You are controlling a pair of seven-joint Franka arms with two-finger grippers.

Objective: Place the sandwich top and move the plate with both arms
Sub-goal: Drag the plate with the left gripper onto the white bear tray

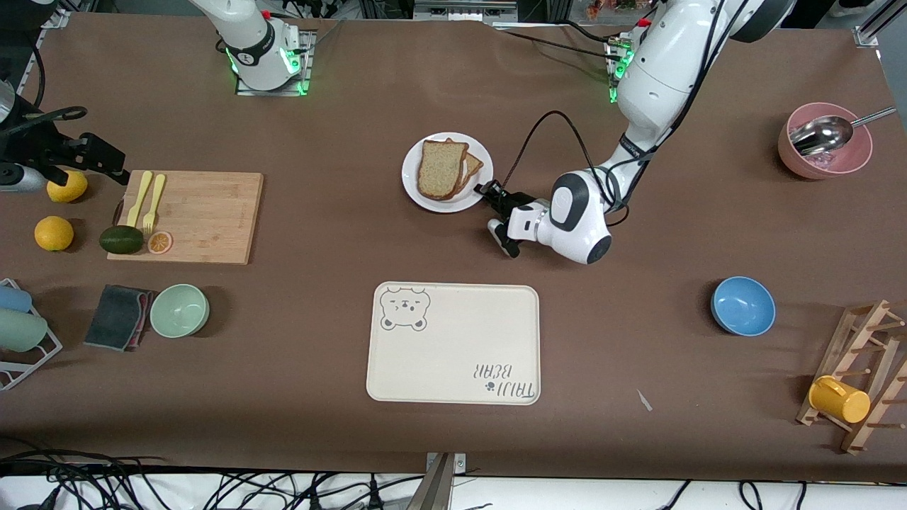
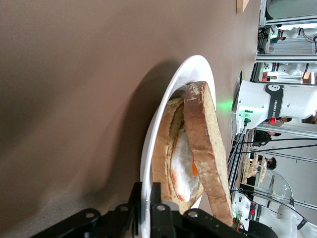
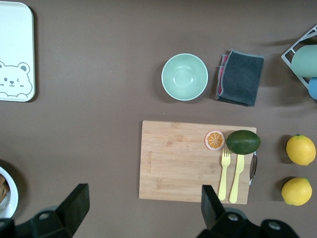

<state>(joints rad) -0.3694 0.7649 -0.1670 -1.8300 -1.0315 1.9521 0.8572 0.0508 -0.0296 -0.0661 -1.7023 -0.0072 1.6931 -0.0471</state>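
From the front we see the plate [image 1: 447, 172] on the desk between the two arm bases, with the sandwich top [image 1: 441, 168] lying on the lower slice. Only the left wrist view shows the fried egg [image 2: 184, 166] between the slices. The left gripper [image 1: 489, 191] has its jaws closed on the plate rim. The right gripper [image 3: 141, 208] waits above the cutting board [image 3: 190, 161] with wide jaws, as its own view shows.

White rounded arms [image 1: 659, 78] are trailing black cables, wearing black grippers, and glowing green at their bases [image 1: 266, 67].
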